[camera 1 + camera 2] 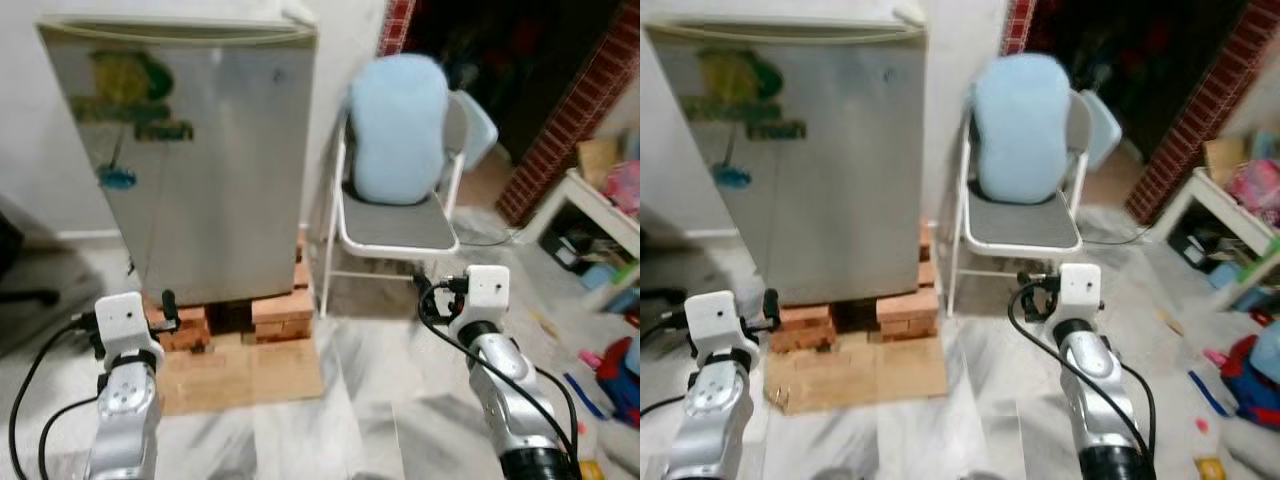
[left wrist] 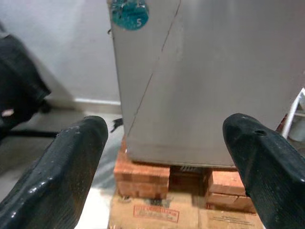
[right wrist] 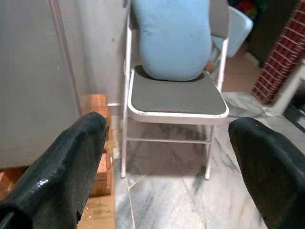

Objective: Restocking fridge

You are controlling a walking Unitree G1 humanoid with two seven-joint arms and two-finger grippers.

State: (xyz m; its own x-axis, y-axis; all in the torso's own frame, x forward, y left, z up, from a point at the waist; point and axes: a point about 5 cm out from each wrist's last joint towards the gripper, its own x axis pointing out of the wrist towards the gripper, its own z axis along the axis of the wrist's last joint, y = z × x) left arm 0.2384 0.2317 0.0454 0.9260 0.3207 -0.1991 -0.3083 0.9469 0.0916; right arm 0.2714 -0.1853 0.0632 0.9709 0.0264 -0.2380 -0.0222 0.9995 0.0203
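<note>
- Ahead on the left stands the fridge (image 1: 200, 150), a small silver one with its door shut, raised on stacks of red bricks (image 1: 275, 315) that sit on flattened cardboard (image 1: 245, 375) over the marble floor (image 1: 380, 390). Stickers mark the upper part of the door.
- Next in size, just beside the fridge on the robot's right, is a white folding chair (image 1: 395, 235) with a pale blue cushion (image 1: 398, 125) propped against its back. Nothing to go into the fridge can be made out near the grippers.
- Further right, a low white shelf (image 1: 600, 205) and scattered toys crowd the floor, well apart from the fridge.
- The left gripper (image 2: 164, 162) is held low in front of the fridge's lower corner, fingers spread wide and holding nothing.
- The right gripper (image 3: 167, 162) faces the chair seat, fingers likewise spread wide and empty.
- The step in hand looks like approaching to open the door. To do it well, the robot should close in until the door edge is within reach and find the opening side; which side that is cannot be told.
- It should pull gently, since a fridge perched on loose bricks could shift, and leave swing room clear of the chair.
</note>
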